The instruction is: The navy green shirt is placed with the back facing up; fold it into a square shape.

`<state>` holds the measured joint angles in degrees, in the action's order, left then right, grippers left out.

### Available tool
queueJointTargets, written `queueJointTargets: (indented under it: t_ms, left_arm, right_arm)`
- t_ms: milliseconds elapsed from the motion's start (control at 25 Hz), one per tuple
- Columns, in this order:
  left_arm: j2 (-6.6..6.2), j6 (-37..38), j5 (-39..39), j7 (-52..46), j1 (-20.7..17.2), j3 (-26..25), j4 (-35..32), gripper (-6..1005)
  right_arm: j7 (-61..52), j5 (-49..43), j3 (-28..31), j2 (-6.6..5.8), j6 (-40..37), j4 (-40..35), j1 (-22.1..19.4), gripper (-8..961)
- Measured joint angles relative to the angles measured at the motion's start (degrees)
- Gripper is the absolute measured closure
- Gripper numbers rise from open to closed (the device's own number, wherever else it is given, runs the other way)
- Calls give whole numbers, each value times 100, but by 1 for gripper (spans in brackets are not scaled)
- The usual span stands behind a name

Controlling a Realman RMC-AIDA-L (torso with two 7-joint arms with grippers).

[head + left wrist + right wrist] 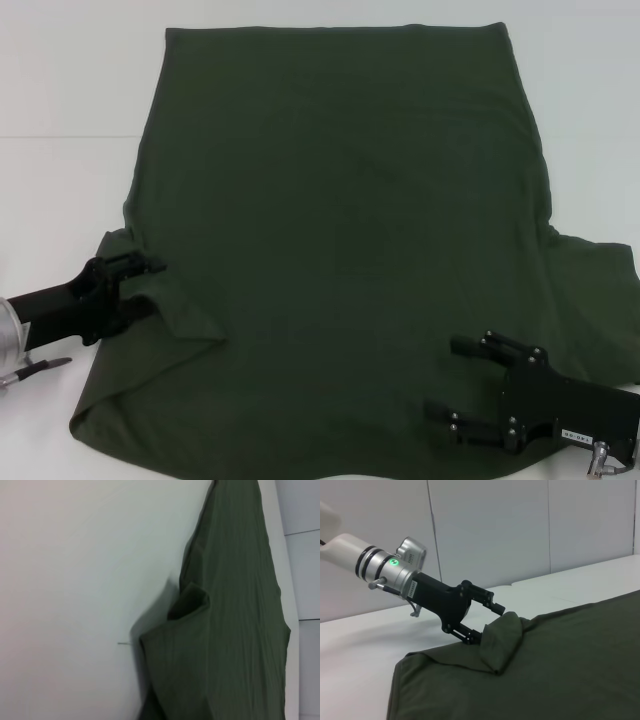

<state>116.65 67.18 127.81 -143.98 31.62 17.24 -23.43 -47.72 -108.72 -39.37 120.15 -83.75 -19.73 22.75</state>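
Left end effector (487, 622) pinching the shirt's (340, 250) left sleeve, bunched and raised; right end effector (455, 385) open, over the shirt near its near-right corner.

Shirt lies spread back-up on white worktop (60, 90), filling most of it. Judged early: no fold complete, both sleeves and body folds remain. Bare worktop left of shirt; near collar end sits at picture's bottom edge.

Head view overhead; wrist views low, sharing shirt (340, 250) left sleeve.
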Motion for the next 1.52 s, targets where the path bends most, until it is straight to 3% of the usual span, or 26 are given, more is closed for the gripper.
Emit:
queueJointTargets:
  t_ms: [400,680,880,920,1080,1400,1440,1520]
  left_arm:
    - [61,-261,-361,201,72,-23,-6,271]
    - [73,-251,-398,492,449,108,-15,270]
    - [79,-312,-364,610,746,425,-73,269]
    - [99,-463,-364,612,913,683,-90,269]
    - [128,-566,-399,614,1005,905,-117,268]
    - [63,606,-512,1581,686,863,-486,266]
    - [38,1164,-537,2178,472,864,-757,266]
    - [14,1523,-573,2697,308,864,-922,265]
  right_arm:
    - [0,0,-12,-9,0,48,2,29]
    - [0,0,-39,-5,-7,49,19,29]
    - [0,0,-44,0,-19,49,31,29]
    - [0,0,-44,0,-26,49,31,28]
    - [-2,0,-43,0,-44,55,28,28]
    - [-6,0,-12,-1,-49,57,23,29]
    - [-6,0,-7,-1,-48,58,27,29]
    - [-16,0,-2,-5,-49,58,39,28]
